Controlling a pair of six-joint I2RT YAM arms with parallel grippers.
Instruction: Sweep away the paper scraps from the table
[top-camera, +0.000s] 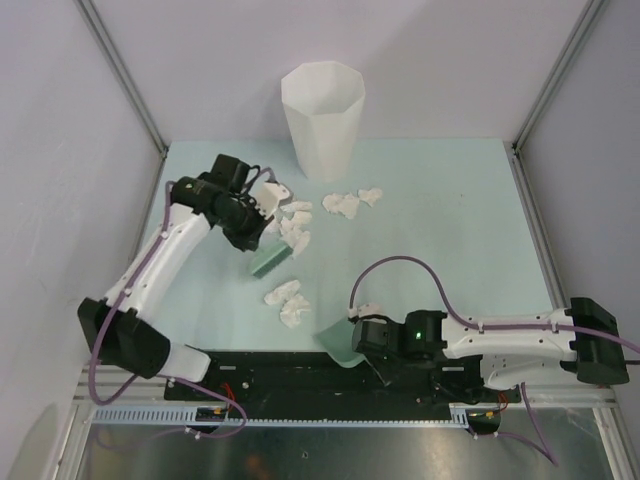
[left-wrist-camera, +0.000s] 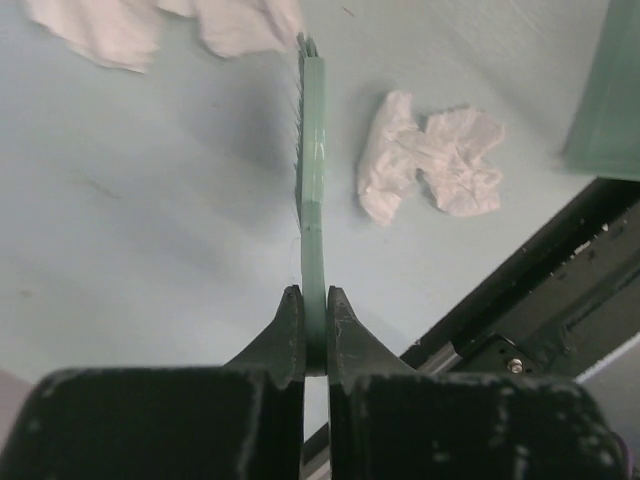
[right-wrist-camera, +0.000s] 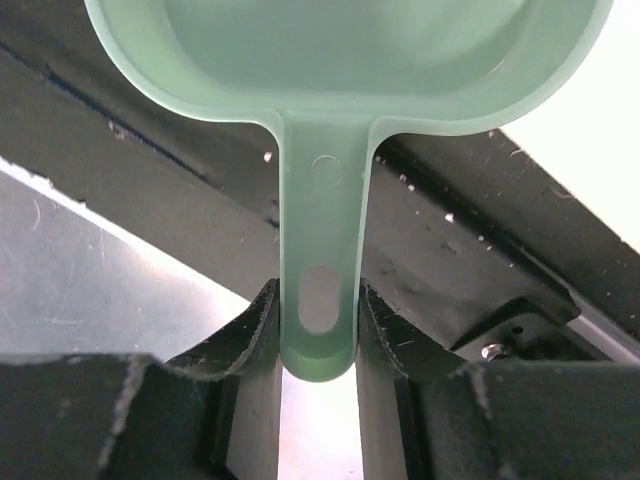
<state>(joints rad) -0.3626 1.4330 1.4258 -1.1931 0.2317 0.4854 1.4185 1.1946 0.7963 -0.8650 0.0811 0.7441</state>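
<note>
Several crumpled white paper scraps lie on the mint-green table (top-camera: 450, 220): a cluster (top-camera: 293, 226) beside the brush, a pair (top-camera: 350, 203) near the bin, and two wads (top-camera: 288, 303) near the front. My left gripper (top-camera: 252, 222) is shut on a green brush (top-camera: 271, 261), whose head is held above the table between the clusters. In the left wrist view the gripper (left-wrist-camera: 314, 312) clamps the brush (left-wrist-camera: 313, 170) edge-on, with a wad (left-wrist-camera: 430, 162) to its right. My right gripper (top-camera: 366, 336) is shut on the handle of a green dustpan (top-camera: 338, 345) at the table's front edge. The right wrist view shows that gripper (right-wrist-camera: 318, 312) on the dustpan (right-wrist-camera: 320, 240).
A tall white faceted bin (top-camera: 322, 115) stands at the back middle of the table. Grey walls with metal posts close in the left, right and back. The black mounting rail (top-camera: 300, 375) runs along the front edge under the dustpan.
</note>
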